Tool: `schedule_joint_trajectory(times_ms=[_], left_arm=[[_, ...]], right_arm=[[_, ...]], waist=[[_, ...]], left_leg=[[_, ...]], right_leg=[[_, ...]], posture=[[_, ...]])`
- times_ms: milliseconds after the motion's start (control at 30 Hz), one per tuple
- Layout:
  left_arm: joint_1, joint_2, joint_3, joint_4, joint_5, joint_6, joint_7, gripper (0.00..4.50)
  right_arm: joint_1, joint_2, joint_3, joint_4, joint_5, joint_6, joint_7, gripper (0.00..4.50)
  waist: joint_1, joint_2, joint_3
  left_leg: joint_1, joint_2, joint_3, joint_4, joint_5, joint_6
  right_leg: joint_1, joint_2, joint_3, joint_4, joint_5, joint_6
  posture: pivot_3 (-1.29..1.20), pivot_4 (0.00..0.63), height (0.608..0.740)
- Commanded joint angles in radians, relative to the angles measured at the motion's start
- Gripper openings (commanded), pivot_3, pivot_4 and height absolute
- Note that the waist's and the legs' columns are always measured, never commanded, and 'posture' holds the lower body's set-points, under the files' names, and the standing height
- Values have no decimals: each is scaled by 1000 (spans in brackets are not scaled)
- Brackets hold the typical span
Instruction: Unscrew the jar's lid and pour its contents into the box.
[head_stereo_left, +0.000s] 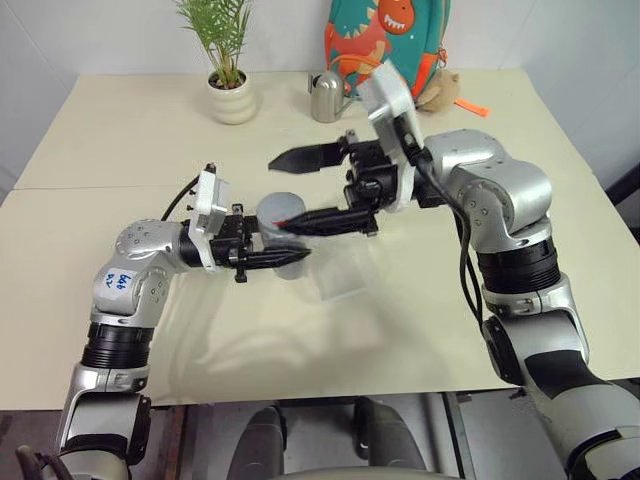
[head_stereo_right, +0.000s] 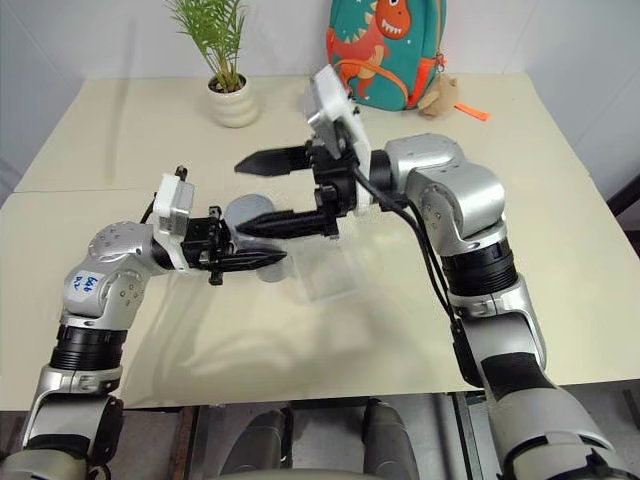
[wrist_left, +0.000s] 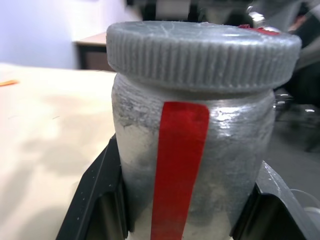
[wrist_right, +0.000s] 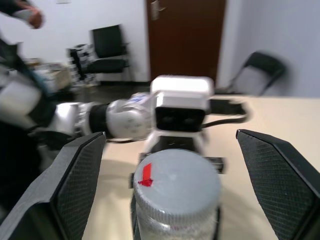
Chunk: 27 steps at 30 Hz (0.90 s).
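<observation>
The silvery-grey jar (head_stereo_left: 277, 213) with a red stripe (wrist_left: 177, 165) is held well above the table, and my left gripper (head_stereo_left: 285, 245) is shut on its body. Its ribbed grey lid (wrist_left: 200, 52) sits on top of it. My right gripper (head_stereo_left: 282, 193) reaches in from the right and stands wide open, one finger (wrist_right: 80, 185) on either side of the lid (wrist_right: 177, 187), neither touching it. The box (head_stereo_left: 335, 275), a shallow clear tray, lies on the table right beside the jar, under my right gripper. The contents are hidden inside the jar.
A white plant pot (head_stereo_left: 232, 98), a steel pitcher (head_stereo_left: 326, 95), a dinosaur backpack (head_stereo_left: 385, 45) and a plush toy (head_stereo_left: 440, 92) stand along the table's far edge. The cream table (head_stereo_left: 400, 340) stretches wide on both sides.
</observation>
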Motion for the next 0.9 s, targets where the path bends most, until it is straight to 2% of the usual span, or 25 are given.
schedule_joint_trajectory(times_ms=[33, 200, 433, 900], left_arm=[[4, -9, 9, -5, 35, -31, 53, 1913], [-4, -33, -5, -15, 29, -19, 61, 1913], [-3, -49, -13, -16, 27, -21, 55, 1913], [-9, -61, -6, -38, 8, 0, 54, 1913]], right_arm=[[36, 18, 6, -71, -25, -32, -60, 4443], [64, 44, 59, -86, -85, -74, -109, 4443], [47, 80, 57, -43, -111, -95, -144, 4443], [32, 31, 28, 90, -149, -165, -117, 4443]], waist=[[2, 0, 0], [4, 0, 0], [7, 0, 0], [7, 0, 0]], left_leg=[[0, 0, 0, 0, 0, 0], [0, 0, 0, 0, 0, 0], [0, 0, 0, 1, 0, 0], [0, 0, 0, 1, 0, 0]], right_leg=[[0, 0, 0, 0, 0, 0], [0, 0, 0, 0, 0, 0], [0, 0, 0, 1, 0, 0], [0, 0, 0, 1, 0, 0]], posture=[[0, 150, 740], [0, 150, 740], [0, 150, 740], [0, 150, 740]])
